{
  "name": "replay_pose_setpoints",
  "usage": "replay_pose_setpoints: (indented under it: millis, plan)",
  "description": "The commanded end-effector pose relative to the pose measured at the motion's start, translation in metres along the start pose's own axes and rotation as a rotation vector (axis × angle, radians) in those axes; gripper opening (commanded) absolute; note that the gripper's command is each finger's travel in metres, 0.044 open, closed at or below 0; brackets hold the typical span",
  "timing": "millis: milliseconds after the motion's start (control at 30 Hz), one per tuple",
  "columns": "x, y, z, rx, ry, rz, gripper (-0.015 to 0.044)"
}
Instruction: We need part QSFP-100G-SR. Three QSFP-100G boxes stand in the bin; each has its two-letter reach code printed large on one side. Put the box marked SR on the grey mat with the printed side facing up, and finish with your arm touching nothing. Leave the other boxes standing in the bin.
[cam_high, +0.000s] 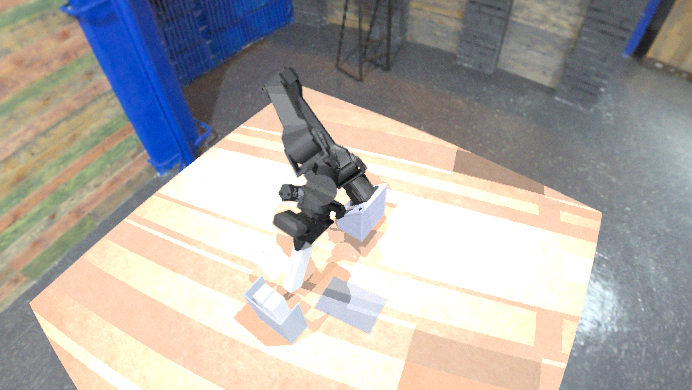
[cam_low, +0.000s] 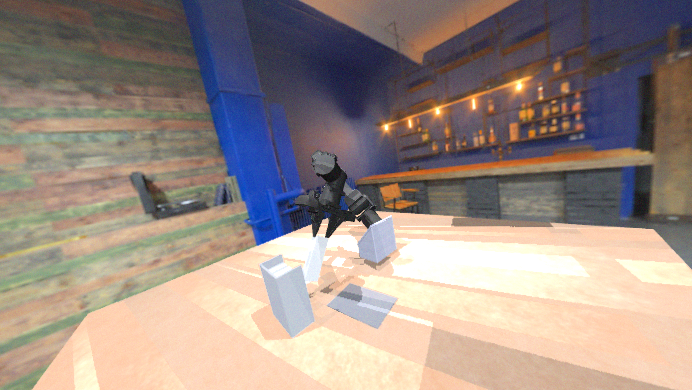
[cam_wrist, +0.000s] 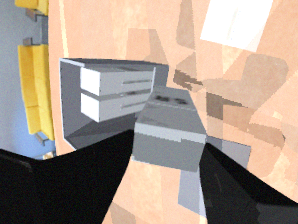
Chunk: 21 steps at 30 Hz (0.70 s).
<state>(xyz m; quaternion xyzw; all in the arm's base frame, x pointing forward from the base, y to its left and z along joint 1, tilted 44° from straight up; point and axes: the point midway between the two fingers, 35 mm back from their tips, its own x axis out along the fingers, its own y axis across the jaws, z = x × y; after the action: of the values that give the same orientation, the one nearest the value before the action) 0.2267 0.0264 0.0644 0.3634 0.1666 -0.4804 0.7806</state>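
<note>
Between the fingers (cam_high: 306, 244) (cam_low: 322, 236), a box (cam_high: 298, 270) (cam_low: 316, 259) (cam_wrist: 170, 132), bin-clear.

We see our gripper (cam_wrist: 168, 143) closed on a grey box (cam_wrist: 170, 130) (dark marks near its far end), with two boxes (cam_wrist: 117, 91) standing in the bin (cam_wrist: 65, 102) and the grey mat (cam_wrist: 229, 150) partly hidden.

The arm (cam_high: 302, 142) (cam_low: 345, 187) is showing a matte black body with chunky, rounded joint housings. Dark, tapering fingers (cam_low: 334, 226) are ending it.
</note>
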Motion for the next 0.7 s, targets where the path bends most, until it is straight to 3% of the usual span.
replay_pose_setpoints:
  millis: [0,667]
  plan:
    - [0.000,-0.001,0.007,-0.005,-0.006,0.002,0.0153]
    - [0.022,-0.014,0.009,-0.005,-0.005,0.001,0.0153]
